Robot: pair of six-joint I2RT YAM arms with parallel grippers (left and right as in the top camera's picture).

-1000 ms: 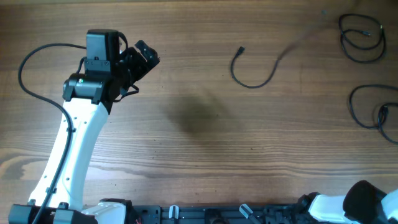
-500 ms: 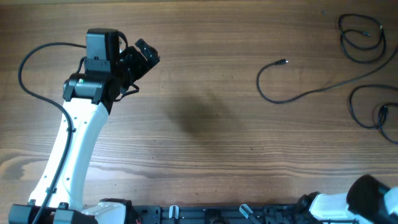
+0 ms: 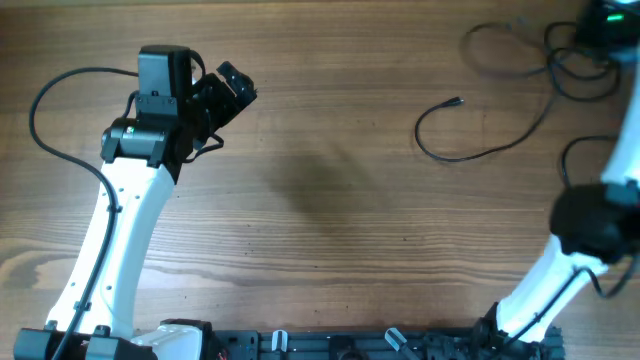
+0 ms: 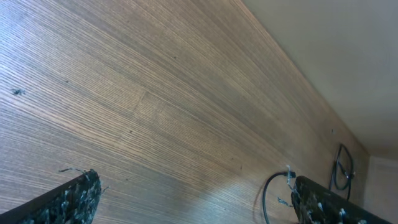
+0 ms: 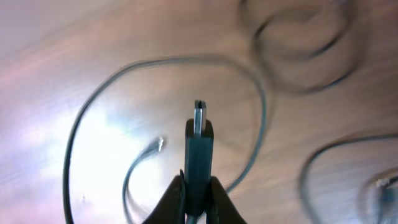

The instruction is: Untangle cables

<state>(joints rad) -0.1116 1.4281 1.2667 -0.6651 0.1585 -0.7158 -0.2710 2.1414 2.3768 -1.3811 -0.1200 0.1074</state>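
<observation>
Cables (image 3: 450,160): thin, black, loose loops w/ small plugs.

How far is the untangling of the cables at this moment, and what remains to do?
Done: one cable is drawn out across the table, with its end free. In hand: the right claw is shut on a plug near the far right corner. Left: the cables are apart, but the held one needs laying down. The left claw is open, empty and far from them.
</observation>
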